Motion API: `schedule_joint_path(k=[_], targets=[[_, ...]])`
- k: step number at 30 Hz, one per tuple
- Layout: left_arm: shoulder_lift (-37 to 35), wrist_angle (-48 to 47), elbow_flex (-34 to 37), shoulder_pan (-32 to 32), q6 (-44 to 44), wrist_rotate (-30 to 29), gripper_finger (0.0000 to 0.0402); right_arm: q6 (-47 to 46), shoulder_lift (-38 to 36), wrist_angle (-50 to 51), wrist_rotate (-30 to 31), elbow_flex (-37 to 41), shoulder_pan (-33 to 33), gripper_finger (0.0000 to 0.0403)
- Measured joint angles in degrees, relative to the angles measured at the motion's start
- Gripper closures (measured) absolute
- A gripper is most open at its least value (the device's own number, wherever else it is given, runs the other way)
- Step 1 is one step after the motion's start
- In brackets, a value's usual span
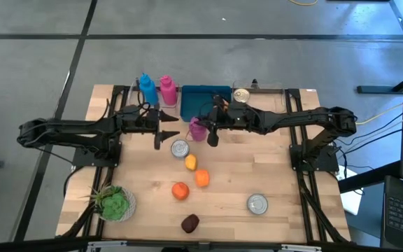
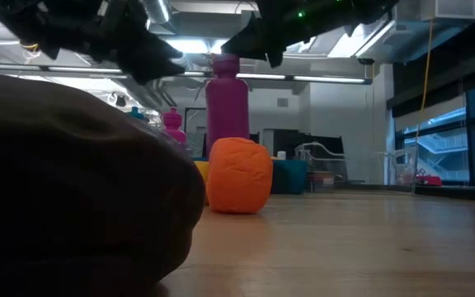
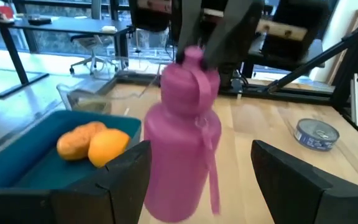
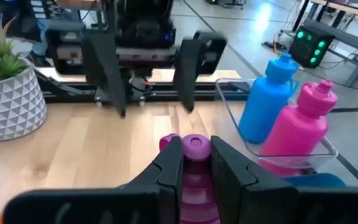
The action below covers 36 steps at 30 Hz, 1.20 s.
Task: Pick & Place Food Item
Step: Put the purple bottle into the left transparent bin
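Bright overhead ceiling lights (image 2: 180, 45); low view foreground blob (image 2: 72, 190) dark, unfocused; wrist views motion-blurred.

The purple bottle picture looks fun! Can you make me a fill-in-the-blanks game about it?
1. The right gripper is shut on the cap of the ____ bottle.
2. The teal bin holds two ____ food items.
3. The left gripper moves with its fingers ____ and pointed at that bottle.
4. The potted plant stands at the table's front ____ corner in the high view.

Missing words: purple; orange; open; left
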State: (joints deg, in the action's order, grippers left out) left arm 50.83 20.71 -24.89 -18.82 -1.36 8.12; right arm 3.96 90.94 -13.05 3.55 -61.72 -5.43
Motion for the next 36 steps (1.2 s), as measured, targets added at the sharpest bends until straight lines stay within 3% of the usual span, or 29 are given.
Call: schedule_joint_path(k=[10,21,36], targets=[[1.6,-2.3,-4.8,0.0,1.5,-1.0,0.0137,1.2,0.0,-1.3,-1.1,-0.6,0.3,0.0350],[13.8,-2.0,-12.7,0.1,3.4,2.8,0.0137,1.2,0.0,-2.6,-1.5,-0.6,0.3,0.0350],[22.2,-0.8,-18.2,0.5,3.9,3.7,0.0137,1.5,0.0,-2.6,-1.7,-0.6,0.3,0.0350]])
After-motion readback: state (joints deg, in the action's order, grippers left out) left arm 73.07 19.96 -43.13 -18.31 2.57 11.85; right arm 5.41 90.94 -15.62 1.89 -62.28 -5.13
